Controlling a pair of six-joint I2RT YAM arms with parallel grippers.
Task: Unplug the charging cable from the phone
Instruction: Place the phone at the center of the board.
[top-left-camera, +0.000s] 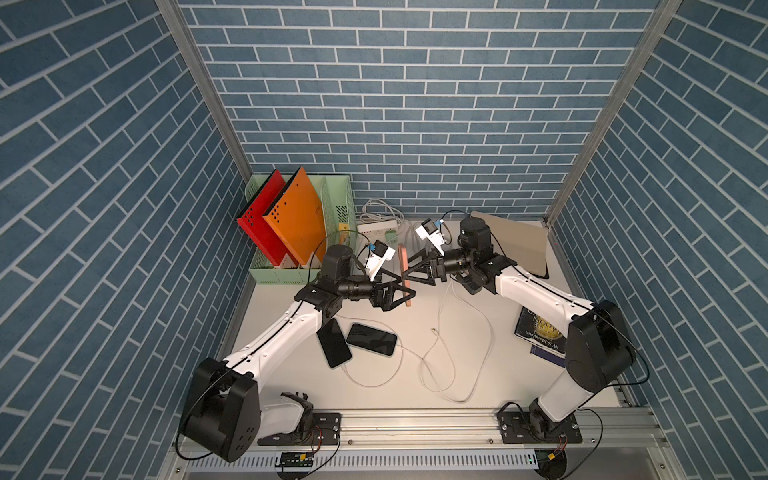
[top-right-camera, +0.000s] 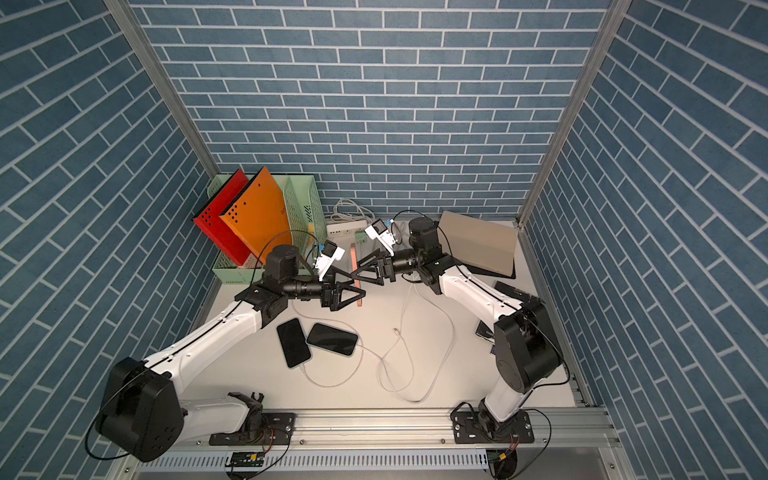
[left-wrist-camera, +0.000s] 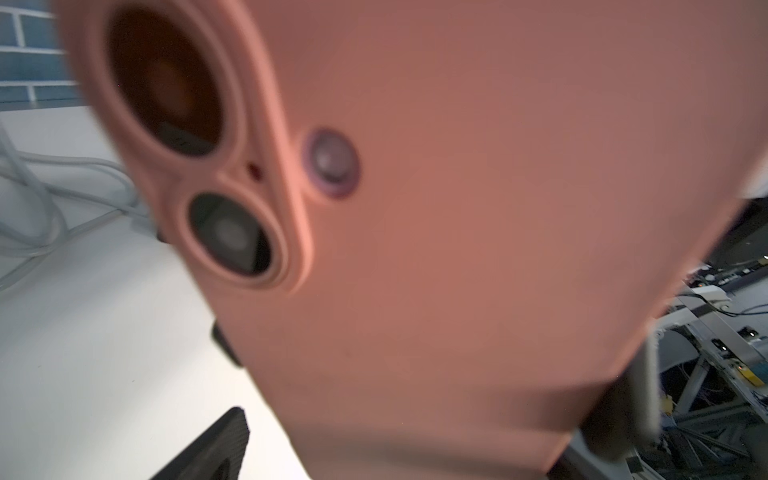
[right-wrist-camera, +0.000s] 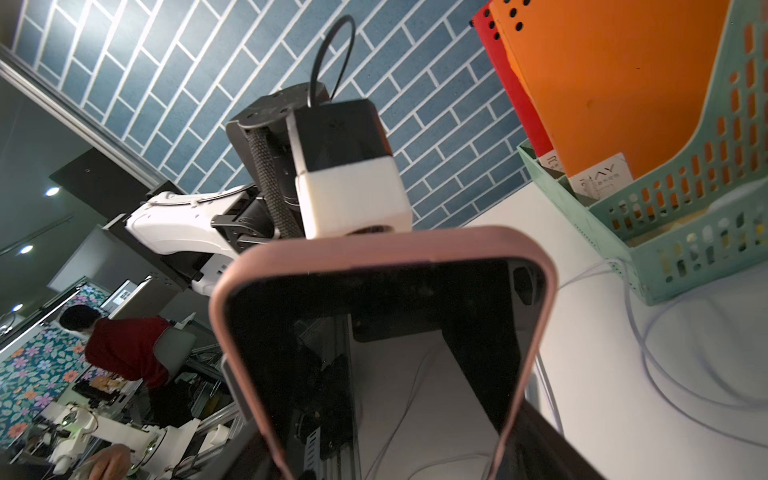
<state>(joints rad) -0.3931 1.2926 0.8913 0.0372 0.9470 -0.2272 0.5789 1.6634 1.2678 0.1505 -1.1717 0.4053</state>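
A phone in a pink case stands on edge above the table's middle in both top views. My right gripper is shut on its two long sides; the right wrist view shows its dark screen between the fingers. My left gripper faces the phone's back, which fills the left wrist view. Its jaws are open and one finger stands apart from the case. No cable shows on this phone. A white charging cable lies on the table with its free plug.
Two black phones lie near the left arm, each with a white cable. A green file rack with red and orange folders stands back left, beside a power strip. A tan folder and a book are at the right.
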